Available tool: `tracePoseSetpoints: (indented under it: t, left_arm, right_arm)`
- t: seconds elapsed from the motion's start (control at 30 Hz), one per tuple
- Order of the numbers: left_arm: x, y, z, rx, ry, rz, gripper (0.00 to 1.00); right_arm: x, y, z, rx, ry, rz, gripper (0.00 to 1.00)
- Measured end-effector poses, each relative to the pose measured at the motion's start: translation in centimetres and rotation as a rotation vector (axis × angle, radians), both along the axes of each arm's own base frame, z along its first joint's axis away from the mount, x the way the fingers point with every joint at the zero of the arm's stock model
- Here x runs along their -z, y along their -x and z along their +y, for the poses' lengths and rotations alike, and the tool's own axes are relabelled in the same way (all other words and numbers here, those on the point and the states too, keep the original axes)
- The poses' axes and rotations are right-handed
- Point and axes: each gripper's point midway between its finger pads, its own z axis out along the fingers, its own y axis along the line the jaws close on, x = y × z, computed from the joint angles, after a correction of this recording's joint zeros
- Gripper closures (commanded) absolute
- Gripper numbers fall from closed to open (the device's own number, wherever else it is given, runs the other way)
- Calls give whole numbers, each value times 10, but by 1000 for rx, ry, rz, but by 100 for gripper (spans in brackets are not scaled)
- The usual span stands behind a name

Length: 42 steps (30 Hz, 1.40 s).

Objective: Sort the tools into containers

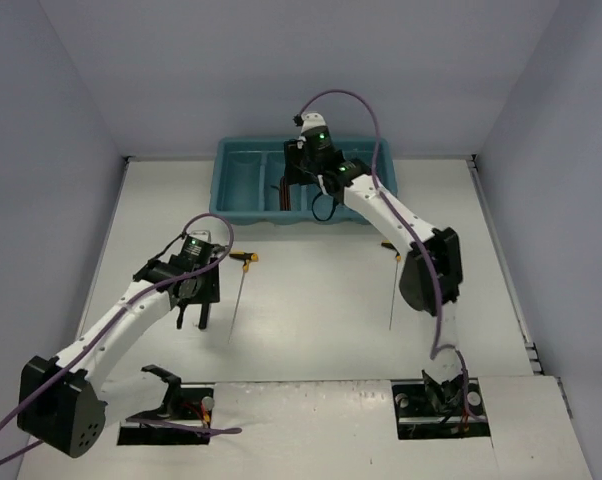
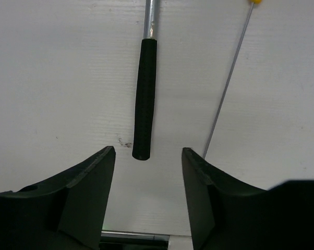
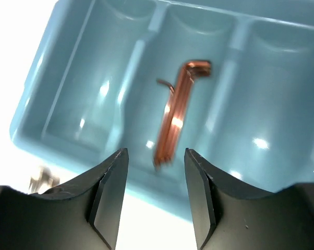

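The teal tray [image 1: 243, 190] stands at the back centre. My right gripper [image 1: 307, 168] hangs over it, open and empty [image 3: 156, 153]. A bundle of reddish-brown hex keys [image 3: 177, 117] lies in the compartment below it, apart from the fingers. My left gripper [image 1: 193, 318] is open and empty over the table. In the left wrist view [image 2: 148, 154] the black hammer handle [image 2: 145, 99] ends just beyond the fingertips, untouched. One yellow-handled T-driver [image 1: 238, 292] lies right of the left gripper, its shaft also showing in the left wrist view [image 2: 227, 88]. A second driver [image 1: 393, 288] lies at centre right. No wrench shows clearly.
The tray's dividers [image 3: 226, 83] run between its compartments. A small blurred silver thing [image 3: 41, 179] lies on the table just outside the tray's near rim. Grey walls close in the table on three sides. The arm bases [image 1: 441, 395] sit at the near edge.
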Motion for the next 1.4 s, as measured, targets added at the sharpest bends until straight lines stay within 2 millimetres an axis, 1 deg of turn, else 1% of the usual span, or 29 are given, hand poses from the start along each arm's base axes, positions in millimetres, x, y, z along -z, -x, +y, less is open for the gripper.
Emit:
tracePoseSetpoints:
  t: [0.13,0.17,0.23,0.27,0.3,0.33,0.4,0.47,0.53,0.6,0.67,0.77,0.9,1.03,1.07,1.17,1.27,1.33,1.4]
  left_arm:
    - [22,-12,0,-3,-40,56,57]
    - [28,-15,1,-5,-46,68,57]
    - [38,-21,1,-9,-57,89,58]
    - [43,-23,2,-11,-64,102,59]
    - [49,-25,3,-14,-70,116,59]
    - [55,-26,5,-17,-78,138,59]
    - [67,-31,8,-27,-90,179,60]
    - [76,-35,11,-33,-97,212,61]
    - [80,-44,10,-32,-89,223,61]
    - [78,-58,7,-28,-81,212,61]
    - [77,-75,3,-18,-75,193,63]
    - [78,-96,0,-6,-76,181,66]
    - [79,-121,0,-1,-80,178,75]
    - [79,-140,5,-9,-69,173,93]
    - [79,-142,7,-9,-65,173,100]
    - [79,-145,10,-11,-57,170,100]
    - [78,-144,10,-11,-52,163,100]
    - [77,-139,11,-11,-51,162,100]
    - [74,-127,14,-12,-53,174,100]
  right_arm:
    - [-59,48,-36,-15,-15,-78,55]
    - [-69,63,-46,-16,-23,-95,55]
    - [-75,93,-65,-17,-17,-90,55]
    - [-76,103,-72,-16,-21,-95,55]
    - [-77,111,-78,-14,-25,-102,54]
    - [-73,122,-84,-15,-22,-98,54]
    - [-54,146,-100,-14,3,-59,53]
    - [-39,162,-112,-12,21,-28,52]
    - [-28,174,-120,-11,29,-11,52]
    - [-21,186,-128,-8,34,4,52]
    - [-20,192,-134,-2,30,4,52]
    - [-26,199,-136,-2,8,-9,52]
    - [-34,204,-137,-3,-16,-26,52]
    - [-39,207,-139,-2,-27,-38,52]
    - [-38,208,-140,-2,-27,-38,52]
    - [-34,210,-141,-1,-24,-29,52]
    - [-29,211,-141,-1,-18,-18,52]
    - [-28,212,-142,0,-16,-15,52]
    - [-28,212,-142,0,-16,-15,52]
